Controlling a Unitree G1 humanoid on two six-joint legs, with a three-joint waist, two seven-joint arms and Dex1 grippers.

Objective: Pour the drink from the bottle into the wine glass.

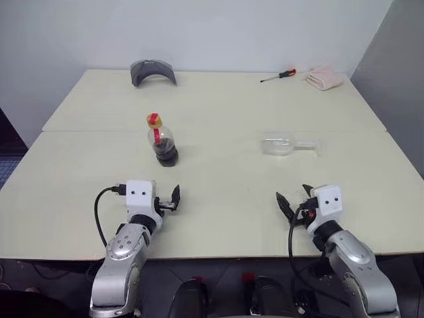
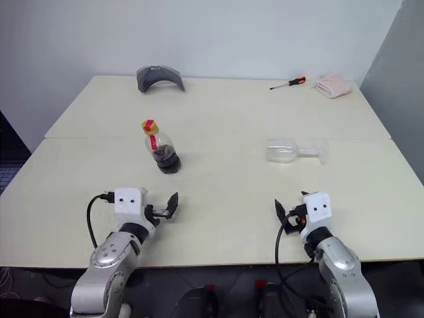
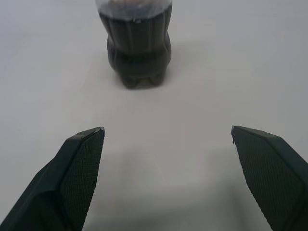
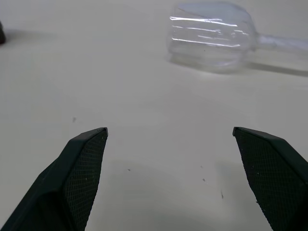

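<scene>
Approach step is being set up: left gripper (image 3: 166, 137) and right gripper (image 4: 169, 134) are being held wide open, empty. Bottle (image 1: 161, 140) is standing upright w/ cap on; wine glass (image 1: 286, 145) is lying on its side at right, so righting and uncapping are being called for next.

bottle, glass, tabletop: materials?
Bottle: clear, glossy, likely plastic; ribbed moulded base, yellow cap.
Wine glass, lying on its side: clear, with sharp streak highlights; glass or hard plastic, can't tell.
Table: matte cream, probably laminate; no grain.

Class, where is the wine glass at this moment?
The wine glass lies on its side on the table, on the robot's right, beyond the open right gripper and apart from the bottle.
</scene>
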